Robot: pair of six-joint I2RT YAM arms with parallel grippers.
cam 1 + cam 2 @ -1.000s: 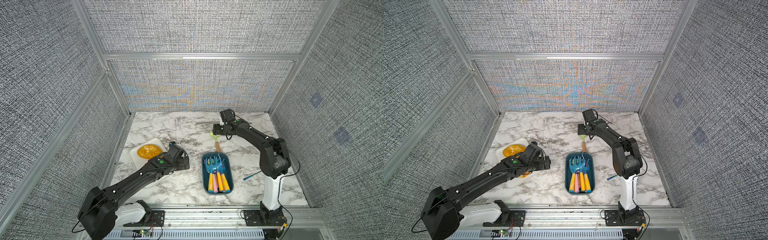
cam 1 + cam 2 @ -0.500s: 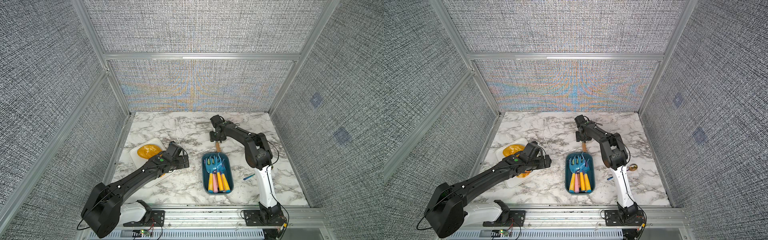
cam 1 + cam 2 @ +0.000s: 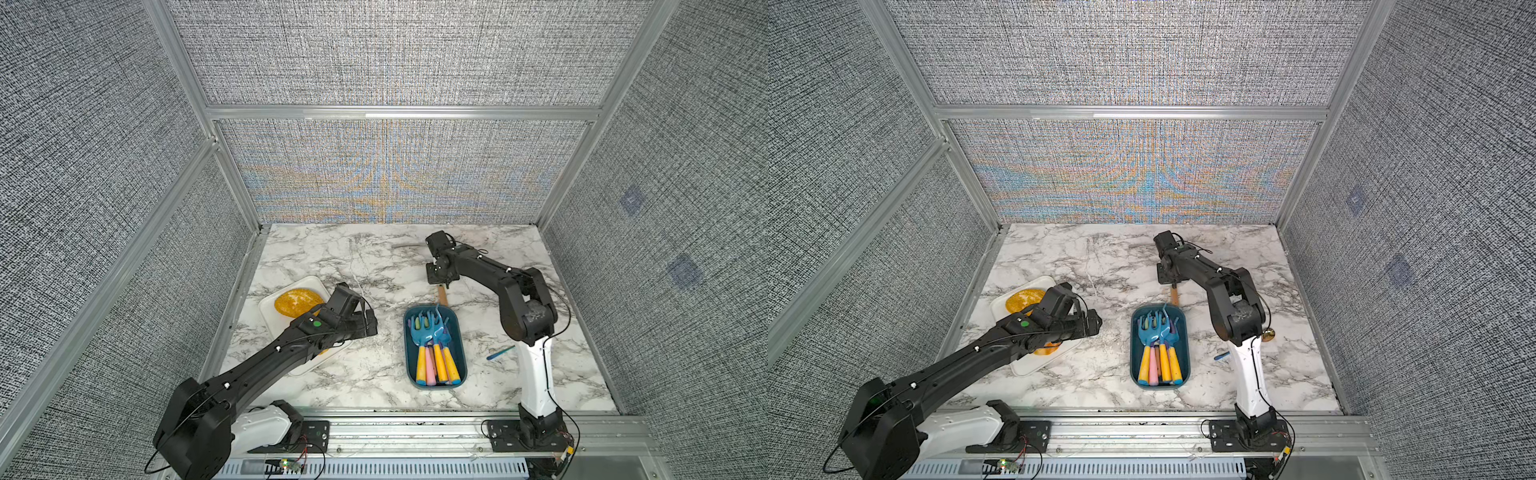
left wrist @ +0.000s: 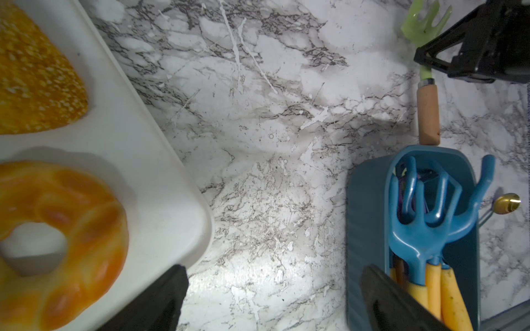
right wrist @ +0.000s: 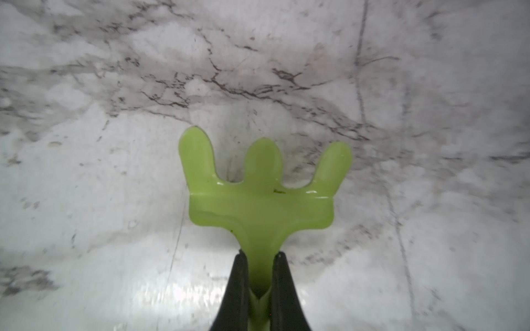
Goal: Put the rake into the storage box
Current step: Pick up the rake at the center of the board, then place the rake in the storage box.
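A rake (image 5: pixel 261 200) with a light green three-pronged head and a wooden handle (image 3: pixel 442 296) (image 3: pixel 1174 296) (image 4: pixel 428 114) lies on the marble just behind the storage box. Its handle end is next to the box's far rim. My right gripper (image 5: pixel 260 255) (image 3: pixel 440 276) is shut on the rake's thin green neck. The storage box (image 3: pixel 409 365) (image 3: pixel 1133 357) (image 4: pixel 367 229) is a dark teal bin holding several blue rakes with yellow handles (image 3: pixel 428 328). My left gripper (image 4: pixel 272 275) (image 3: pixel 372 326) hangs open over bare marble between the white tray and the box, holding nothing.
A white tray (image 3: pixel 270 328) (image 4: pixel 137 143) at the left holds a flat orange piece (image 3: pixel 297 302) and an orange doughnut (image 4: pixel 57 223). A gold spoon with a blue handle lies right of the box, near the right arm's base. Textured walls close three sides.
My right gripper has come down onto the rake and its jaws have closed on the green neck. The left arm has barely moved and stays open.
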